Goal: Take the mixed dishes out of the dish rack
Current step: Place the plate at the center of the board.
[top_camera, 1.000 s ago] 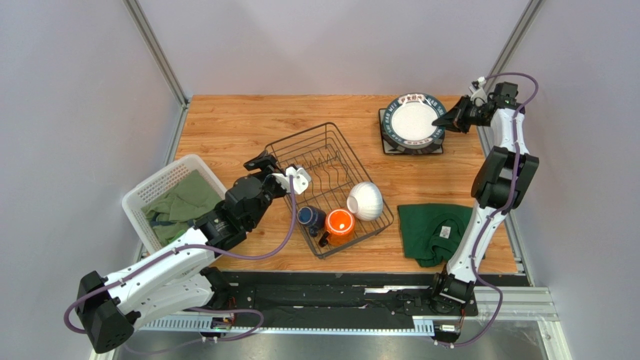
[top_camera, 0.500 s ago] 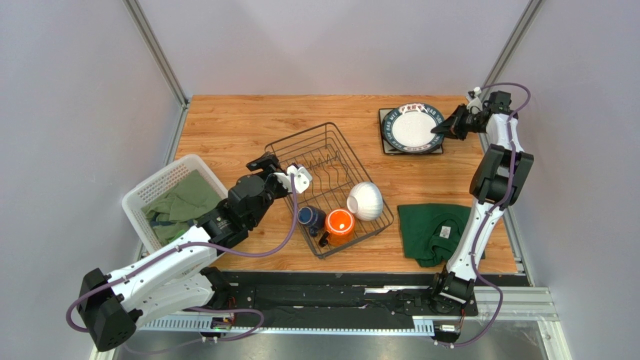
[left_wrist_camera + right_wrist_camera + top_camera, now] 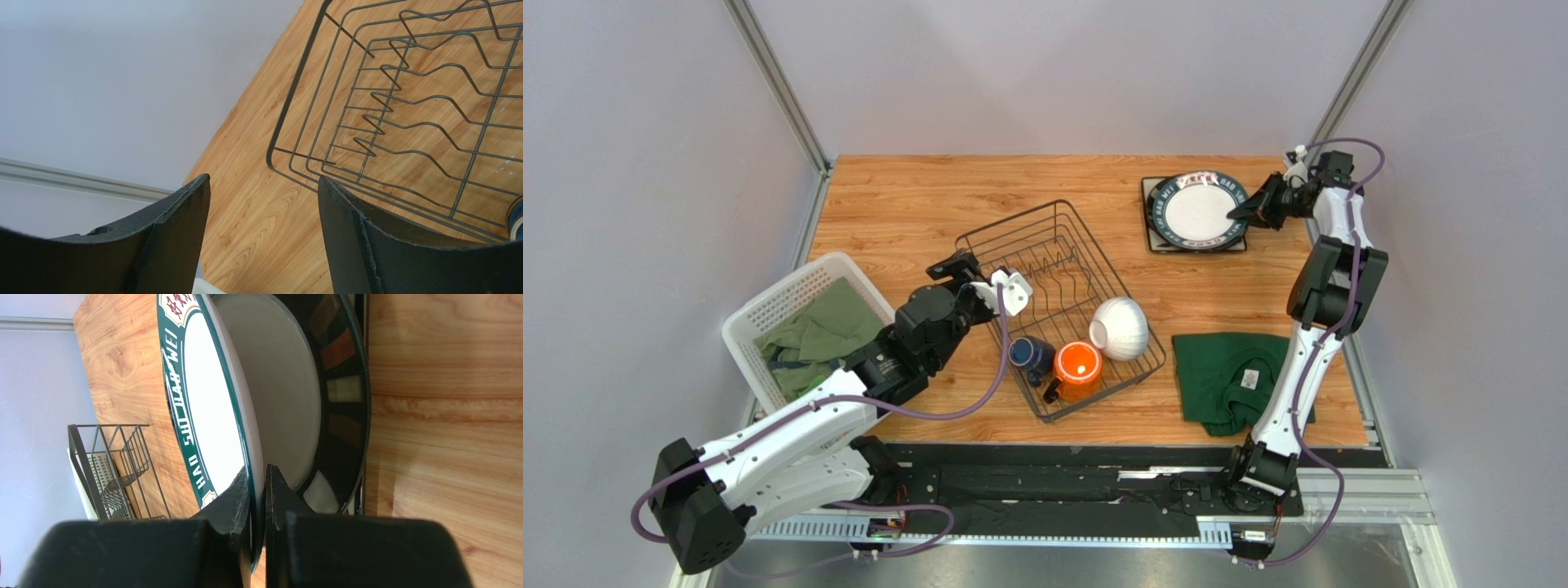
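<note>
Pinching the green-rimmed plate (image 3: 209, 416) lettered "HAO … WEI", the right tool (image 3: 258, 474) is clamped; the left tool (image 3: 264, 180) stands open.

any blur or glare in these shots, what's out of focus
Top external: even light, soft shadows, no glare. Left wrist: dish rack wires crisp, left end effector dark, slightly soft. Right wrist: green-rimmed plate lettering sharp, right end effector underexposed, nearly black.

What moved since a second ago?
The right gripper lowered the green-rimmed plate toward the plate below and still pinches its rim. The left gripper stayed open by the rack. The bowl, orange mug and blue mug stayed in it.
</note>
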Robot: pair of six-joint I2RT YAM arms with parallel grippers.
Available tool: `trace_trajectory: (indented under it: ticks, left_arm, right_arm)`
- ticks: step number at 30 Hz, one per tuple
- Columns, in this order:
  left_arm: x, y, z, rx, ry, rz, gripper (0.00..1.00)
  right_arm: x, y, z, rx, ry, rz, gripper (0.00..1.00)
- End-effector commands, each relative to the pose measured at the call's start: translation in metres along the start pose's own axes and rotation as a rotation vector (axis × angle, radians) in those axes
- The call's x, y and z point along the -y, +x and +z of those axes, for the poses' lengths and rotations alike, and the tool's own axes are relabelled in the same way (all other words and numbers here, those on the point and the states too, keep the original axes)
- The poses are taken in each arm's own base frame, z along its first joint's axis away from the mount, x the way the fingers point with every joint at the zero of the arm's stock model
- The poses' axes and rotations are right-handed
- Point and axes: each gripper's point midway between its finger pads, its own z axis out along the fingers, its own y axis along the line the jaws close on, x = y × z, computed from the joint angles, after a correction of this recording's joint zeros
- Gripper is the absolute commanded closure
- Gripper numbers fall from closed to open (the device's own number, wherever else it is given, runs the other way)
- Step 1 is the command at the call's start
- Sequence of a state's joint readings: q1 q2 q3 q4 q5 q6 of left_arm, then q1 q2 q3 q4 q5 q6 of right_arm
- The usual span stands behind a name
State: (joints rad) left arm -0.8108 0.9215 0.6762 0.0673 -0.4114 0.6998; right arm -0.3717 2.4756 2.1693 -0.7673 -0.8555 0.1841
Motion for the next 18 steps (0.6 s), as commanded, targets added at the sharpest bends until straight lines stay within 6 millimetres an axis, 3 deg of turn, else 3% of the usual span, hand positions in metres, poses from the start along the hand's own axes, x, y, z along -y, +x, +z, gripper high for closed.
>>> trace_trajectory:
  ticks: [1,18]
  left_arm:
    - [-0.003,-0.009,0.001,0.038,-0.008,-0.04,0.27]
    - [0.0,-0.007,-0.001,0.035,0.007,-0.051,0.27]
  right_arm:
    - [-0.016,-0.023,-0.004,0.053,-0.038,-0.052,0.9]
    - [0.0,-0.021,-0.001,0.052,0.03,-0.045,0.66]
